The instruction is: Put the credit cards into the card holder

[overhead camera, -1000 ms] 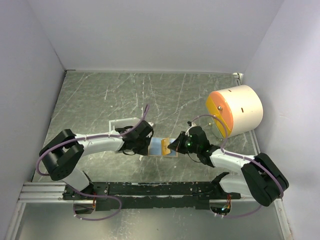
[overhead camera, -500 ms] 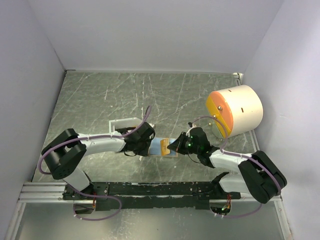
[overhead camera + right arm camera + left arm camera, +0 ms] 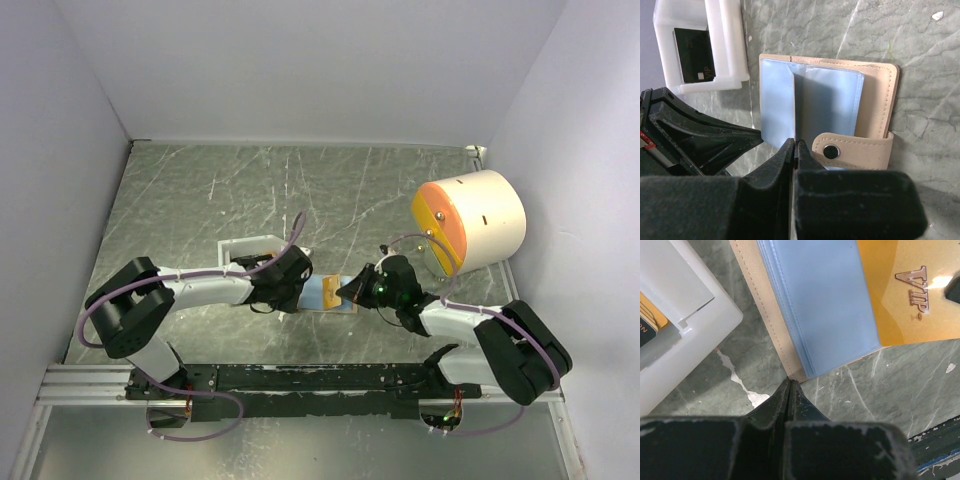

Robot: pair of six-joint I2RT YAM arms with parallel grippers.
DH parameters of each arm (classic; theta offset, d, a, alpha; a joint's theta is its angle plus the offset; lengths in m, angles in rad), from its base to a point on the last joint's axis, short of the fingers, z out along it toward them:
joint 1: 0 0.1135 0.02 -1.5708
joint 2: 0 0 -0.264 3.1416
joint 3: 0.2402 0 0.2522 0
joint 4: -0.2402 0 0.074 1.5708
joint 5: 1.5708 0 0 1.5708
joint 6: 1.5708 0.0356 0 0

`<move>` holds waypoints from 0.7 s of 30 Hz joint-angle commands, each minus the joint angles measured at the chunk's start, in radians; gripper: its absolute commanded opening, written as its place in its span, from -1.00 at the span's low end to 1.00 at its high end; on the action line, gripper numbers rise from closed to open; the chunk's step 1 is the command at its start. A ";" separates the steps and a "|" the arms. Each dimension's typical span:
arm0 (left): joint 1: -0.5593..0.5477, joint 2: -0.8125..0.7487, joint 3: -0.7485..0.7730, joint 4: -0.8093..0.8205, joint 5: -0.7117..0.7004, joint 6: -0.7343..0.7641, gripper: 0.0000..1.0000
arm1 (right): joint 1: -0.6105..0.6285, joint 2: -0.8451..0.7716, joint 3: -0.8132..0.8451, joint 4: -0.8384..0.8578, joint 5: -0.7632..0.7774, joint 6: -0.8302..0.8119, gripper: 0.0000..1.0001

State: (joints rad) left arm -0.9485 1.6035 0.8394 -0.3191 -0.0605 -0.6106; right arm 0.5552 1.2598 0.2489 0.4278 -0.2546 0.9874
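Card holder (image 3: pixel 888 100) lies open on the desk (image 3: pixel 200 200), between the two arms and just beside the white tray (image 3: pixel 726 45); blue sleeves (image 3: pixel 815 300) face up.

Left fingers (image 3: pixel 777 402) are together, holding nothing; their tips sit at the near corner of the holder's tan edge, pinning it by the look of it.

Right fingers (image 3: pixel 775 162) are also together, at the sleeves; the orange card (image 3: pixel 900 310) runs to their tips, so I judge them pinched on its edge, though the contact itself is hidden.

Change over the last second is slight: both arms have barely moved; holder has barely shifted; neither pair of fingers has opened.

Meaning: the feed is slow and unfinished; much of the orange card's face shows outside the sleeves, so it is not yet seated.

At least one black card (image 3: pixel 692 55) waits in the tray; more work remains.
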 commanded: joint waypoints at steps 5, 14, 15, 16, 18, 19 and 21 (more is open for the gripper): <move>-0.021 0.029 0.007 -0.003 -0.020 -0.013 -0.86 | -0.011 0.059 -0.019 0.073 0.008 0.004 -1.00; -0.026 0.027 0.001 -0.011 -0.031 -0.019 -0.86 | -0.022 0.014 -0.018 0.053 0.022 -0.002 -1.00; -0.027 0.028 0.003 -0.012 -0.030 -0.019 -0.86 | -0.024 0.002 -0.017 0.047 0.021 -0.005 -1.00; -0.027 0.029 0.003 -0.014 -0.030 -0.020 -0.86 | -0.024 -0.010 -0.015 0.037 0.022 -0.008 -1.00; -0.028 0.031 0.005 -0.017 -0.034 -0.021 -0.86 | -0.027 -0.030 -0.013 0.025 0.022 -0.011 -1.00; -0.029 0.033 0.007 -0.018 -0.036 -0.022 -0.86 | -0.029 -0.039 -0.013 0.019 0.024 -0.012 -1.00; -0.030 0.032 0.008 -0.020 -0.035 -0.022 -0.86 | -0.029 -0.052 -0.010 0.011 0.033 -0.012 -1.00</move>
State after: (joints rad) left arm -0.9630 1.6039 0.8406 -0.3199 -0.0856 -0.6212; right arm 0.5354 1.2411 0.2401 0.4667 -0.2462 0.9890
